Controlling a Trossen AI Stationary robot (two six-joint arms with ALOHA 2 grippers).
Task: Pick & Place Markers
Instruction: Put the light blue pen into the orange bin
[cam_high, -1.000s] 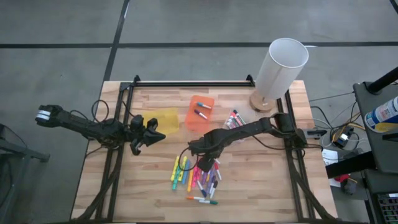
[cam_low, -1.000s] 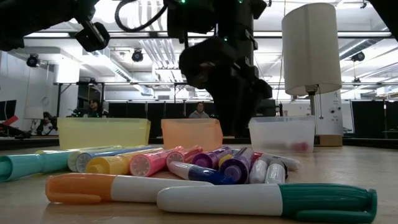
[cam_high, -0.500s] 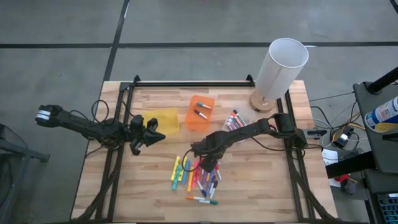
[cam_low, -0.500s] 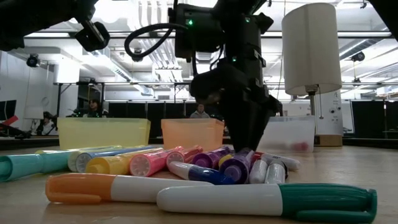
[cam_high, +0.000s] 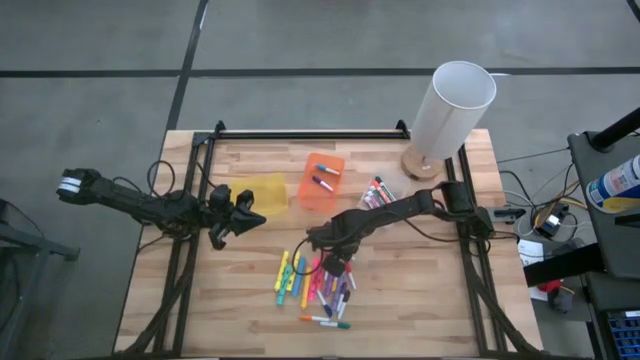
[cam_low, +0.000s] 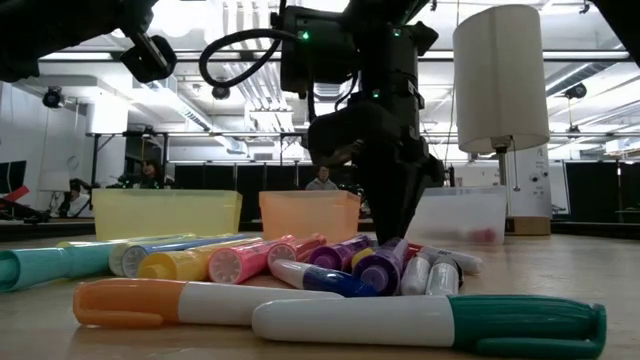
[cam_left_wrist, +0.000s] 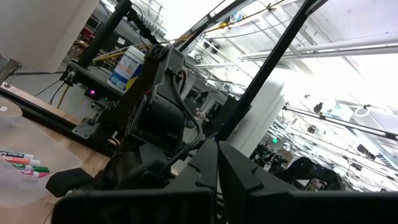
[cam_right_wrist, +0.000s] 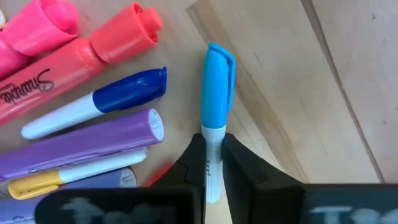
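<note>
Many coloured markers (cam_high: 315, 288) lie in a loose pile on the wooden table, seen close up in the low view (cam_low: 300, 262). My right gripper (cam_high: 336, 264) stands over the pile's far right edge, pointing down. It is shut on a white marker with a light-blue cap (cam_right_wrist: 217, 81). Beside it lie a dark-blue-capped marker (cam_right_wrist: 127, 92), a purple one (cam_right_wrist: 93, 140) and pink ones (cam_right_wrist: 68, 43). My left gripper (cam_high: 246, 212) waits shut above the table's left side, clear of everything. My right gripper pinches the marker's white barrel (cam_right_wrist: 211, 138), just behind the light-blue cap, between its two fingers (cam_right_wrist: 244, 163). The fingers come from above and lie across the marker. The marker lies level against the wood, cap pointing away from the pile.
A yellow bin (cam_high: 266, 190), an orange bin (cam_high: 322, 181) holding two markers and a clear bin (cam_high: 375, 193) with markers stand in a row beyond the pile. A tall white cylinder on a wooden foot (cam_high: 450, 108) stands at the far right corner.
My right gripper has sunk onto the far right edge of the marker pile and shut its fingers on the light-blue-capped marker. The pile has stayed where it was.
</note>
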